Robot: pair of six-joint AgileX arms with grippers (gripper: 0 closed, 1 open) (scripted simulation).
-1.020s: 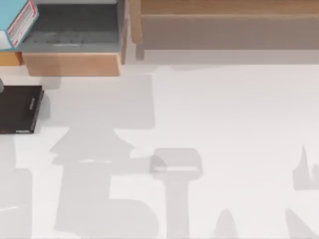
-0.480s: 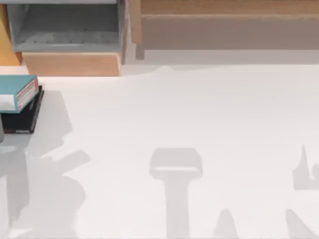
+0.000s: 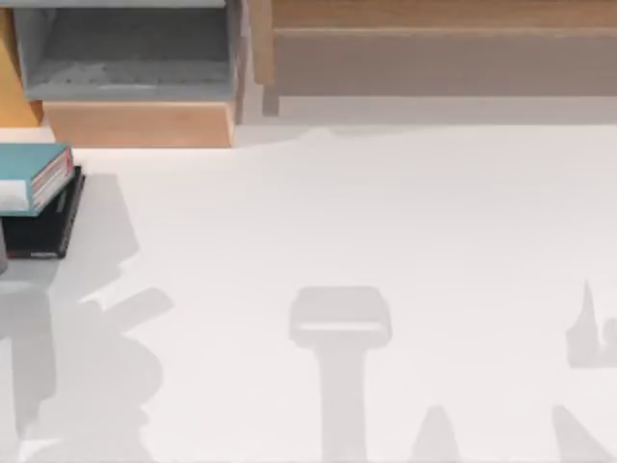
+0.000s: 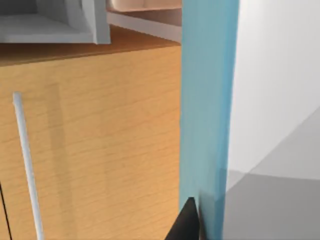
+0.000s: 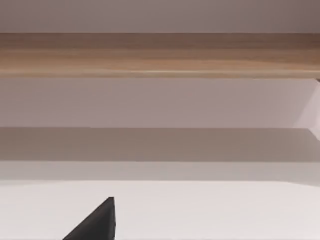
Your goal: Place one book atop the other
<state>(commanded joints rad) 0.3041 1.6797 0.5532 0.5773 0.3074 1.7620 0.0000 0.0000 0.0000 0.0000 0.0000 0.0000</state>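
The teal-blue book lies flat on the black book at the far left edge of the table, in the top view. Its white page edges and reddish stripe face right. The black book's spine and front strip stick out from under it. In the left wrist view the teal book fills a tall band close to the camera, and a dark tip of my left gripper sits against its edge. A dark tip of my right gripper hangs over the white table, facing the back shelf.
A wooden cabinet with a grey open compartment stands at the back left. A long wooden shelf runs along the back. The left wrist view shows a wood cabinet front with a white bar handle. The white table stretches rightwards.
One second ago the teal book hung over the back-left cabinet and the black book lay bare. It then came down onto the black book. It has stayed put for the last half second.
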